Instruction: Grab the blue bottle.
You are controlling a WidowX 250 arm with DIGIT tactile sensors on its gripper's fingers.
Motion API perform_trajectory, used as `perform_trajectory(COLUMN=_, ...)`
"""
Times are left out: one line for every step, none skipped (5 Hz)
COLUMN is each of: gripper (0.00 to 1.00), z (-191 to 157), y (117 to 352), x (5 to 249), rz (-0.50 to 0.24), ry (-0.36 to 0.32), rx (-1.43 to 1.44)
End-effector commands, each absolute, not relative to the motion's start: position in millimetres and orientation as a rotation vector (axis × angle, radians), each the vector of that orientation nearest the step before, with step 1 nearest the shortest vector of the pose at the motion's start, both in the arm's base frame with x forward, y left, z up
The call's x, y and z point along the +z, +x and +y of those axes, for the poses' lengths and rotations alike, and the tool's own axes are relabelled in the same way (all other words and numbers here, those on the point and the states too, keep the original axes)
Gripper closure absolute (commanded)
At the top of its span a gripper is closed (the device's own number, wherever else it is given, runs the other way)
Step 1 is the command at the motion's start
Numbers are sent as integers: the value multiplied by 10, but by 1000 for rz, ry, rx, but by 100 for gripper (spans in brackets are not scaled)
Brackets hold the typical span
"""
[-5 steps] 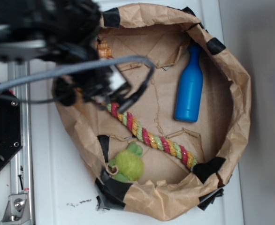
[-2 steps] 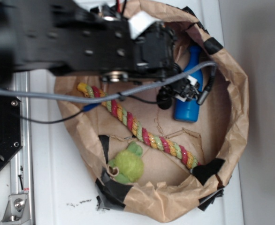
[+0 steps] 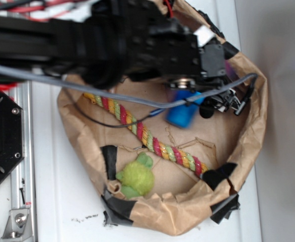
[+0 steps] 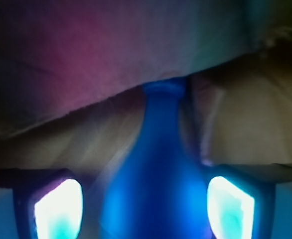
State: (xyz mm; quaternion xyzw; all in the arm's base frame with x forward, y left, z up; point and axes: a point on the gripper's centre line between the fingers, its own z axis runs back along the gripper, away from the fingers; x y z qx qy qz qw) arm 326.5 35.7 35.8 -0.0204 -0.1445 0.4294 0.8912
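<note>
Wrist view puts the smooth bright blue plastic bottle (image 4: 158,189) squarely between my two glowing fingertip pads (image 4: 59,209), its narrow neck pointing away toward the crumpled brown paper wall (image 4: 86,55). A second ago my arm was over the left side of the paper-lined basket (image 3: 248,146), well apart from the bottle, which lay in full sight along the right side. Now my gripper (image 3: 188,101) has swung across and come down over it, so that from the exterior view only the bottle's blunt lower end shows beneath the black wrist housing. That end also looks turned from where it lay, so I may have nudged it on the way in.

My jaws stand open, one pad on each side of the body with a sliver of gap showing; I hold nothing yet. I judge the approach done and the closing squeeze the step in hand. The plastic looks slick and round, so the bottle could roll or squirt out if I close off-centre.

The multicoloured striped braided rope (image 3: 147,133) and the fuzzy green toy (image 3: 136,177) lie clear of my jaws. I can read no brand, label or writing anywhere.
</note>
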Motion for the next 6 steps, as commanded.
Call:
perform_trajectory(gripper=100, z=352, y=3229, x=717, rz=-135, ry=16, rx=747)
perform_trajectory(gripper=100, z=340, y=3105, x=1217, rz=-83, ry=38, rx=522)
perform_trajectory(gripper=100, z=219, y=3026, x=1674, rz=-394, ry=159, rx=295)
perform_trajectory(gripper=0, z=237, y=2959, x=2134, rz=-457, ry=51, rx=233)
perform_trajectory(gripper=0, z=263, y=2956, x=1945, rz=-511, ry=-75, rx=319)
perform_trajectory(gripper=0, z=243, y=3002, x=1439, rz=-426, ry=-101, rx=315)
